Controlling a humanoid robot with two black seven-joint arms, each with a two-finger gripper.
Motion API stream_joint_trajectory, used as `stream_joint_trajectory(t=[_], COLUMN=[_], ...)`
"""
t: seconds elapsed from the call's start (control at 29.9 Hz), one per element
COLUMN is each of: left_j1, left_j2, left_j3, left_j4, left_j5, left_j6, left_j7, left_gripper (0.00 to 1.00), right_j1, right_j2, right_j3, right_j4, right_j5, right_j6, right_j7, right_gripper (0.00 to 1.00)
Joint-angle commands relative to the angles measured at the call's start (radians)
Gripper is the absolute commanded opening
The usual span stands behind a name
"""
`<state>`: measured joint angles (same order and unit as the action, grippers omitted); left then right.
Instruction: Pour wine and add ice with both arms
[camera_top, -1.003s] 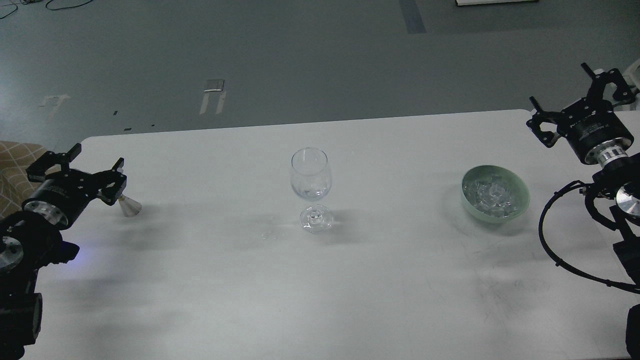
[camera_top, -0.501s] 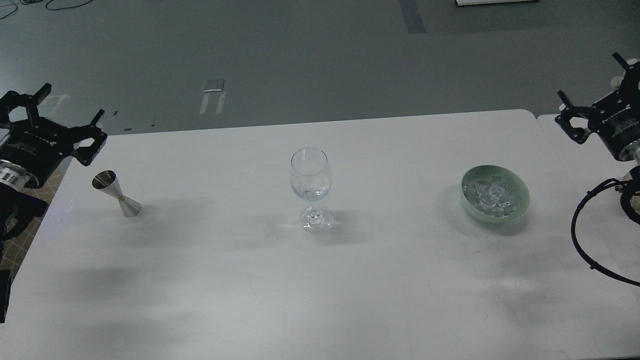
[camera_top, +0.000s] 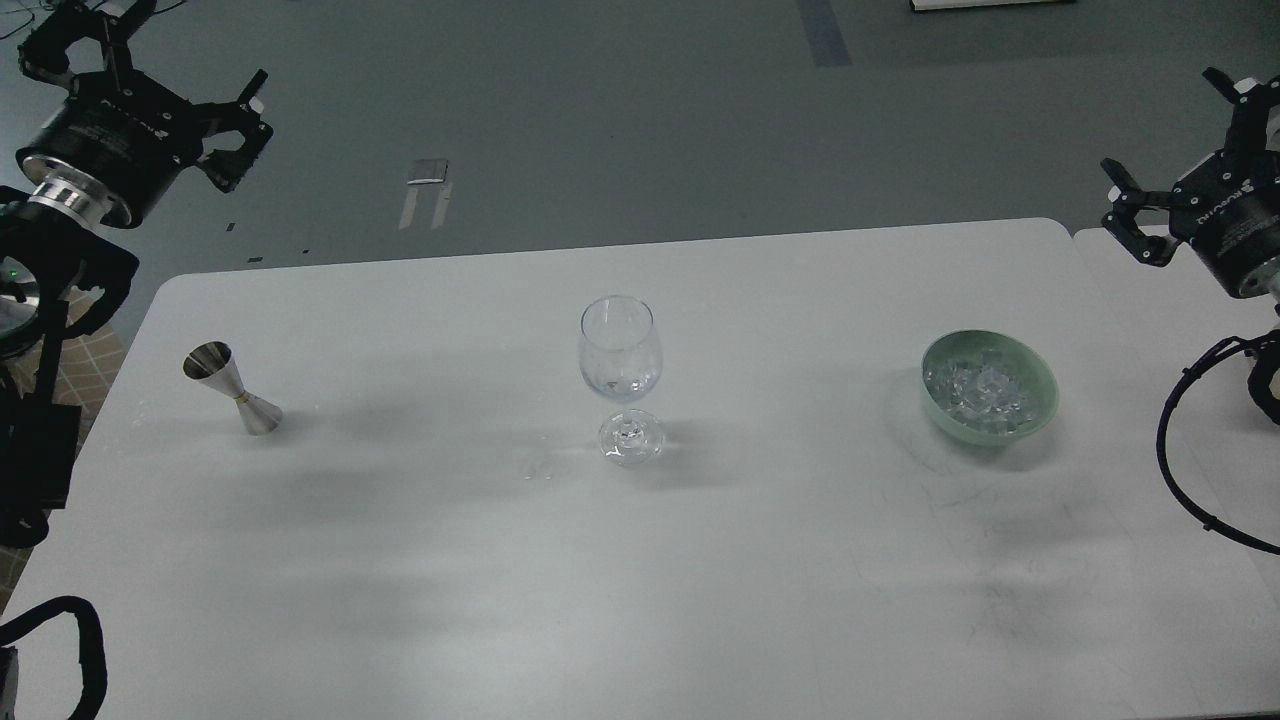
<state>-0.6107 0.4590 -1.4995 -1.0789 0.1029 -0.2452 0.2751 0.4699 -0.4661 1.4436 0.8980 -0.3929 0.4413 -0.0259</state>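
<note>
1. The ice (camera_top: 985, 392) lies heaped in a green bowl (camera_top: 1040, 392) near the table's (camera_top: 640, 600) right edge, about midway between front and back.
2. The glass (camera_top: 621, 372) stands upright at the table's middle, well apart from the bowl. A few clear bits seem to sit at the bottom of it, though whether they are ice is hard to tell.
3. A steel jigger (camera_top: 232, 390) stands near the left edge, untouched.
4. The right claw (camera_top: 1180, 150) hangs beyond the back right corner, fingers spread wide, holding nothing.
5. The left claw (camera_top: 150, 60) is raised off the back left corner, also spread and empty.
6. Judged from this, both arms are clear of the work and neither step is in hand.
7. The next move would likely bring the right claw down over the bowl to pinch one chunk, a small, slippery target, or the left claw to the jigger's waist.
</note>
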Motion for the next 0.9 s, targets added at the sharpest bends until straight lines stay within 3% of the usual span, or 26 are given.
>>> stream_joint_trajectory(t=[0.0, 0.03, 0.07, 0.2, 0.47, 0.8, 0.87], left_j1=[0.006, 0.017, 0.020, 0.039, 0.065, 0.066, 0.068], left_j2=[0.007, 0.015, 0.018, 0.020, 0.012, -0.014, -0.028], left_j3=[0.009, 0.009, 0.009, 0.010, 0.044, 0.096, 0.094], left_j4=[-0.001, 0.001, 0.001, 0.019, 0.062, 0.073, 0.071], left_j5=[0.030, 0.075, 0.102, 0.276, 0.320, 0.327, 0.327], left_j6=[-0.091, -0.107, -0.117, -0.120, -0.103, -0.092, -0.091], left_j7=[-0.152, -0.186, -0.191, -0.191, -0.201, -0.206, -0.206], left_gripper=[0.93, 0.93, 0.93, 0.93, 0.93, 0.94, 0.95], right_j1=[0.016, 0.035, 0.042, 0.055, 0.107, 0.257, 0.315], right_j2=[-0.002, -0.008, -0.015, -0.069, -0.127, -0.196, -0.262], right_j3=[0.001, 0.000, 0.000, -0.003, -0.072, -0.354, -0.463], right_j4=[0.002, 0.002, 0.002, 0.019, 0.090, 0.177, 0.194], right_j5=[-0.085, -0.121, -0.138, -0.262, -0.541, -0.731, -0.834], right_j6=[-0.030, -0.044, -0.047, -0.049, -0.049, -0.036, -0.036], right_j7=[0.000, 0.000, 0.000, -0.002, -0.002, -0.003, -0.005], right_gripper=[1.00, 1.00, 1.00, 1.00, 1.00, 1.00, 1.00])
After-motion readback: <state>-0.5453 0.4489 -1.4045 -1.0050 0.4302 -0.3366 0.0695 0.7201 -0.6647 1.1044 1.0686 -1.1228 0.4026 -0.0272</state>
